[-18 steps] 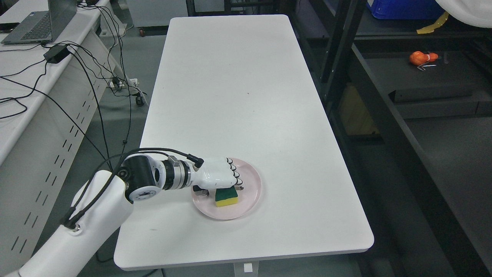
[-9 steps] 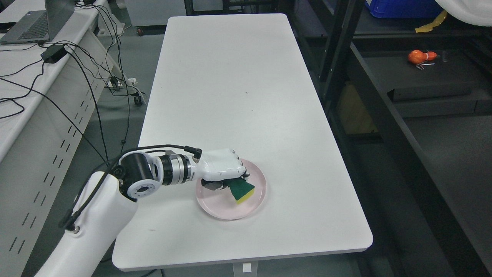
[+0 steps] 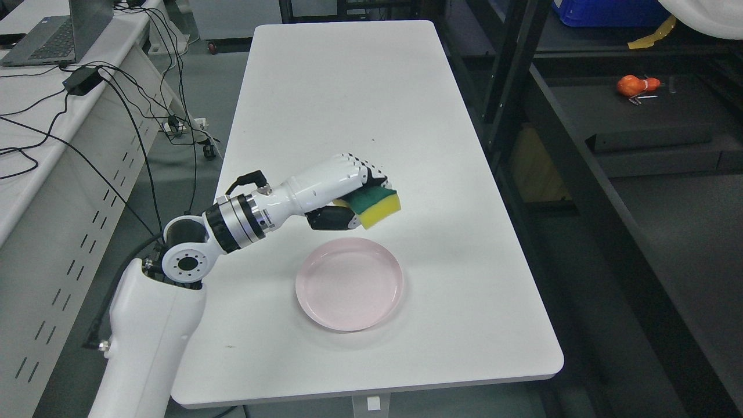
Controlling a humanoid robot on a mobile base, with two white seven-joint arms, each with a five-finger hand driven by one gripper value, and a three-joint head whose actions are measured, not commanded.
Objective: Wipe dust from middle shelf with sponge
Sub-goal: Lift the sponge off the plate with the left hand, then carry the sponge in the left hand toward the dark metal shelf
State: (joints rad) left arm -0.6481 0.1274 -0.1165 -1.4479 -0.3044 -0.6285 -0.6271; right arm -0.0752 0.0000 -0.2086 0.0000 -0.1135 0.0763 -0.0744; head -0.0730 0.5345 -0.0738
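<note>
My left hand (image 3: 363, 194) is raised above the white table (image 3: 348, 116) and is shut on a sponge (image 3: 378, 208) with a green top and yellow underside. The sponge sticks out to the right of the curled fingers. Below it the pink plate (image 3: 349, 284) lies bare near the table's front. The dark shelf unit (image 3: 580, 174) stands to the right of the table, with its shelf board (image 3: 638, 116) further back. The right hand does not show.
An orange object (image 3: 637, 85) and a small metal tool lie on the dark shelf at the right. A blue bin (image 3: 603, 11) sits at the top right. A desk with a laptop (image 3: 52, 35) and several cables stands at the left.
The left hand has lifted the sponge off the pink plate and carried it up and slightly right. The plate stays in place, now with nothing in it.
</note>
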